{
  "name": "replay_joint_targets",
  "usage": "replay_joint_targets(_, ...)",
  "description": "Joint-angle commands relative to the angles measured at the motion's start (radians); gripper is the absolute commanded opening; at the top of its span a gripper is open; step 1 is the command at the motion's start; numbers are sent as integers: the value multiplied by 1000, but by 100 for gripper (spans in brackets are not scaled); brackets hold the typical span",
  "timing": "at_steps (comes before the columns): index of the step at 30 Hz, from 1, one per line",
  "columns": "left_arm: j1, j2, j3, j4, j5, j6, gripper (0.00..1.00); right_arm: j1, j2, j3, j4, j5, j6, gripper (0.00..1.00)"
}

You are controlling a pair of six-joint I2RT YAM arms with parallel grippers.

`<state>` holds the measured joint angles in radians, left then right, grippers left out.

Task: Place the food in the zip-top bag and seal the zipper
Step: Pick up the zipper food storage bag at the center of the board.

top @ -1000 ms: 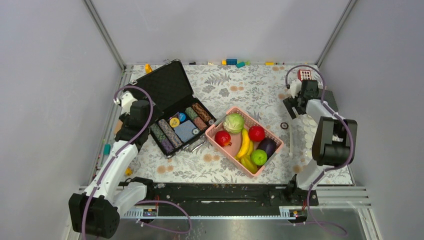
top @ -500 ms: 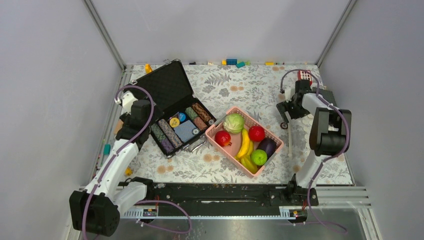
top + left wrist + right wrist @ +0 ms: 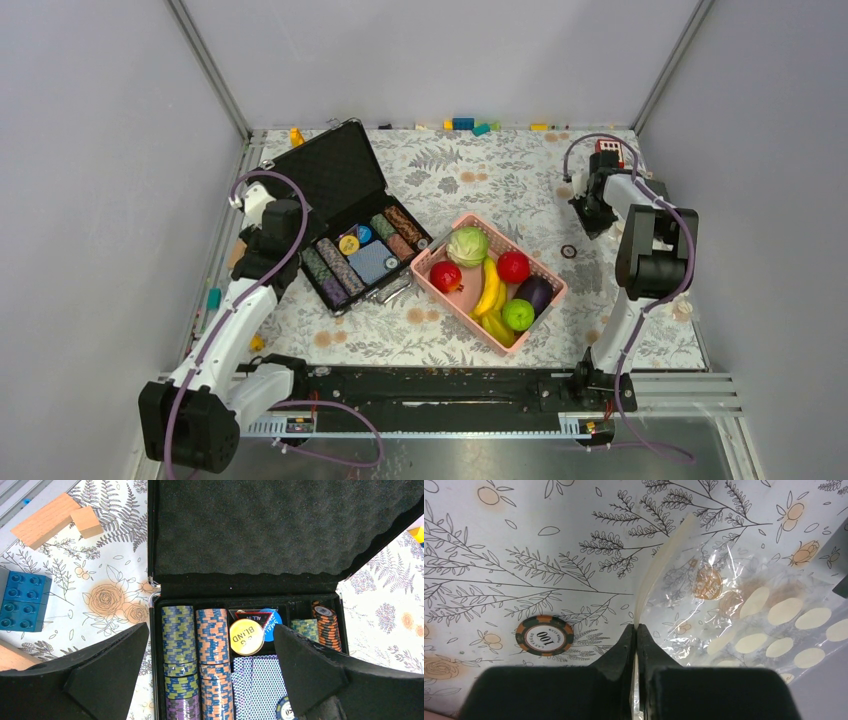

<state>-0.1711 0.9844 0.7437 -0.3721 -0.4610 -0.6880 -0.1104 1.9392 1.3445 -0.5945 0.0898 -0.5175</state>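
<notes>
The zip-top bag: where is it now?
In the right wrist view, the zip-top bag fills the right half of the picture, its zipper pinched between the right fingers; a loose poker chip lies to its left.

We lose the bag [image 3: 764, 600] past the picture's right edge, beside the right tool [image 3: 636, 628], and its zipper [image 3: 659, 565] vanishes between the pinched fingers [image 3: 621, 650]. From above, the bag is too faint to trace. Under the left tool [image 3: 211, 630], the chip case [image 3: 250, 530] is cut off below, its near corners covered.
</notes>
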Motion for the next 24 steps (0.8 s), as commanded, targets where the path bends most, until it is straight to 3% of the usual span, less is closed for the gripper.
replay_joint_targets(1, 4, -27, -7, 19, -31, 7, 99, 3, 13, 45, -42, 43, 22, 0)
replay_joint_targets(5, 4, -39, -3, 21, -19, 12, 99, 4, -32, 40, -23, 81, 68, 0)
replay_joint_targets(9, 4, -58, 11, 35, 92, 24, 99, 21, -252, 20, 25, 71, 174, 0)
replay_joint_targets(15, -20, -137, -7, 209, 457, 5, 99, 140, -635, -30, 154, -70, 521, 0)
replay_joint_targets(17, -73, -149, -6, 283, 578, 7, 99, 192, -721, -58, 192, -98, 650, 0)
replay_joint_targets(21, -280, -120, 80, 319, 618, 95, 99, 295, -798, -74, 242, -191, 953, 0)
replay_joint_targets(24, -436, -65, 182, 314, 623, 158, 99, 447, -810, -40, 247, -75, 1031, 0)
